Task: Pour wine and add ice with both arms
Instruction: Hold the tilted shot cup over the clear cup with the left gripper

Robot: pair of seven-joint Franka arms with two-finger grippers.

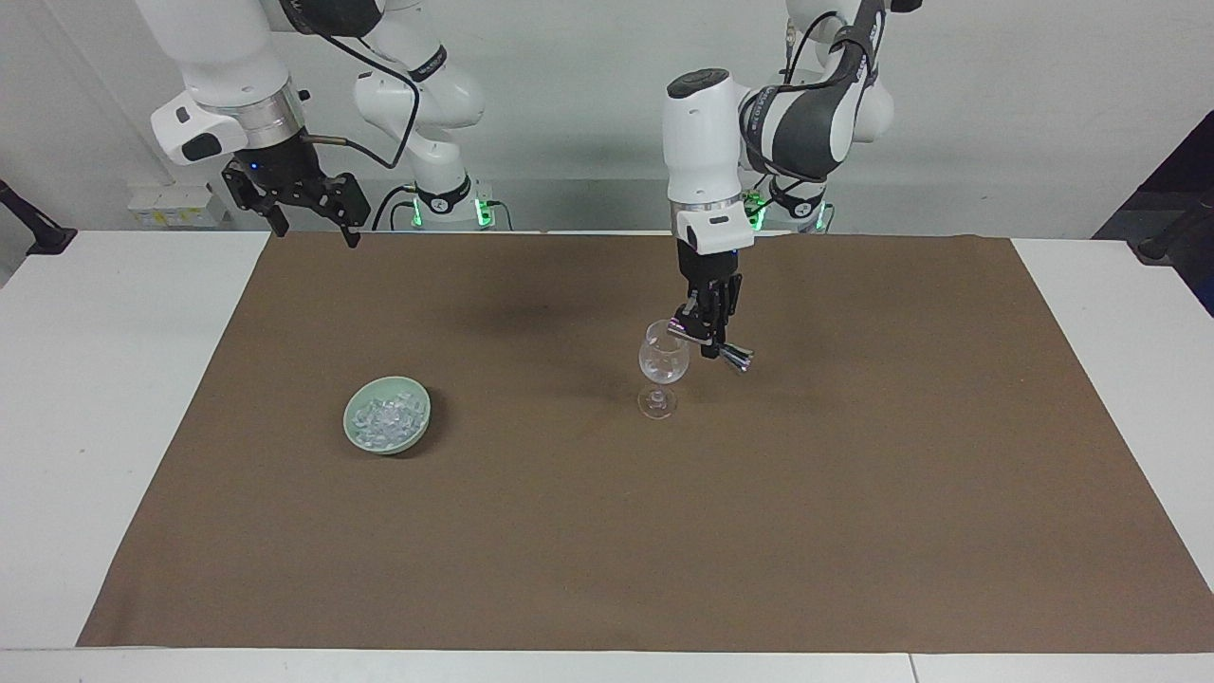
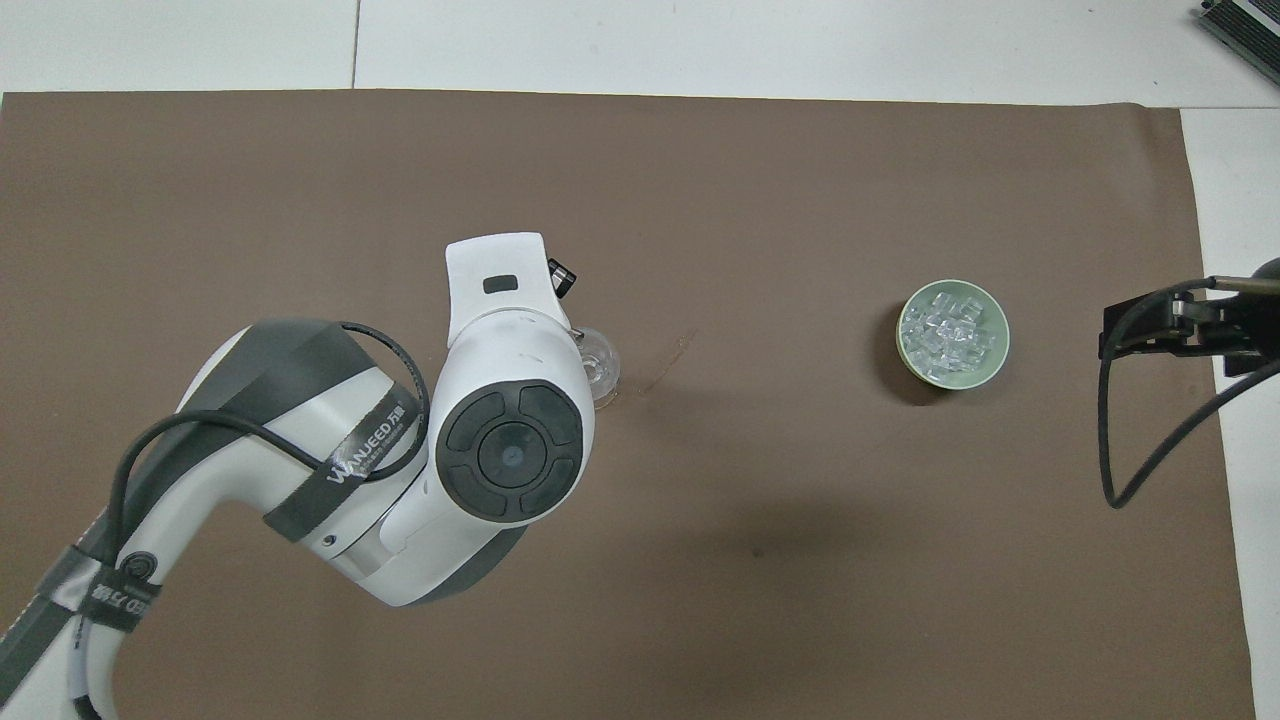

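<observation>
Left pincer (image 1: 709, 334) tilting metal jigger (image 1: 709, 343), clear glass (image 1: 661, 368)

Left arm (image 2: 400, 450) covers most of the wine glass (image 2: 598, 365). Green bowl (image 2: 953, 334) of ice (image 2: 948, 330) sits just beside right gripper (image 2: 1150, 330), toward the glass.
</observation>
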